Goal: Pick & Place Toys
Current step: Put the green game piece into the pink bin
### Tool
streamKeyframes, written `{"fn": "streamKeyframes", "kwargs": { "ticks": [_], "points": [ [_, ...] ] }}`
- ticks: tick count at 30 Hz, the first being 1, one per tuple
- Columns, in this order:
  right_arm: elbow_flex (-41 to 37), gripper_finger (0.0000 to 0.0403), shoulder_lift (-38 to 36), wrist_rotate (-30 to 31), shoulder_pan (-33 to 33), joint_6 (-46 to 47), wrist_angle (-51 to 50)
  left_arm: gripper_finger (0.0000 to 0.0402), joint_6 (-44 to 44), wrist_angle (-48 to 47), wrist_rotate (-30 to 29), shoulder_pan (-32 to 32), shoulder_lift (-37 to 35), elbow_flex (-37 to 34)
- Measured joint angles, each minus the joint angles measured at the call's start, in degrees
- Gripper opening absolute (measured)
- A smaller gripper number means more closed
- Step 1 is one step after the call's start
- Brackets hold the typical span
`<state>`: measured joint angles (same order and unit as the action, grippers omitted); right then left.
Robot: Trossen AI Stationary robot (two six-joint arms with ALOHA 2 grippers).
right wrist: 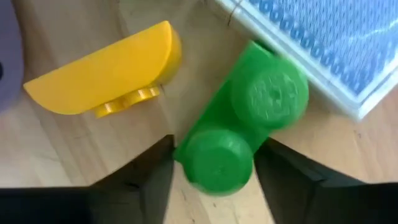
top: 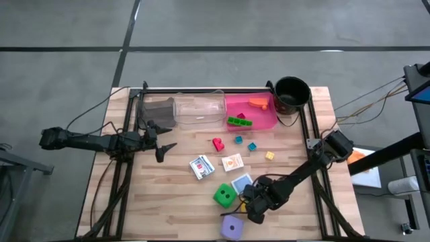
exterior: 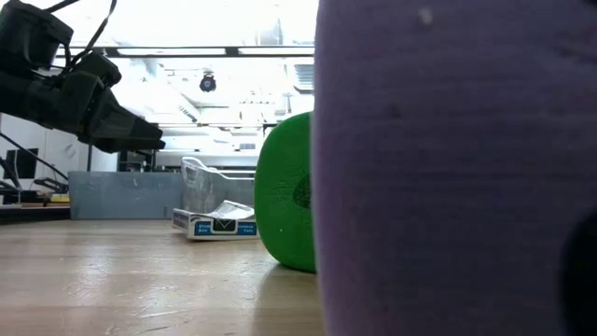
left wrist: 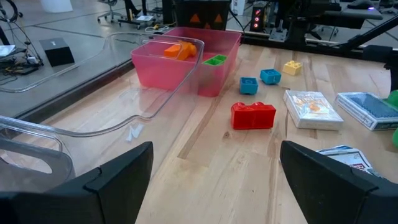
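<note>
My right gripper (top: 250,205) is low over the table's near middle, closing on a small green two-stud brick (right wrist: 242,124). A yellow half-round brick (right wrist: 106,71) and a blue-patterned card (right wrist: 323,43) lie beside the green brick. A green die (top: 224,195) and a purple die (top: 232,227) sit close by on the table. My left gripper (top: 164,140) is open and empty above the table by the clear tray. A red brick (left wrist: 253,116), two teal bricks (left wrist: 260,81), a yellow brick (left wrist: 292,67) and white cards (top: 201,166) lie mid-table. My right gripper is closing on the green brick between its two fingers at the stud end nearer the wrist (right wrist: 214,165). The fingers come from above, pointing down, one on each side of that end. The brick lies flat on the table, studs up, with its other end by the blue card.
A grey tray (top: 156,111), a clear tray (top: 199,111) and a pink tray (top: 263,121) stand in a row at the far edge. The pink tray holds an orange brick (top: 258,103) and a green brick (top: 239,122). A round black pot (top: 292,93) stands at the far right.
</note>
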<state>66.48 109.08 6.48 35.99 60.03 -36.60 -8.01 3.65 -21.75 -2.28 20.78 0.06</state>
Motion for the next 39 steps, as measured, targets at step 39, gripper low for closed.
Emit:
{"fn": "streamKeyframes", "kwargs": {
  "ticks": [39],
  "points": [
    [-9.42, 0.0128, -9.61, 20.06, 7.78, -30.81, 20.26, 0.0351, -0.87, -0.06, -0.13, 0.01, 0.0, 0.01]
  ]
}}
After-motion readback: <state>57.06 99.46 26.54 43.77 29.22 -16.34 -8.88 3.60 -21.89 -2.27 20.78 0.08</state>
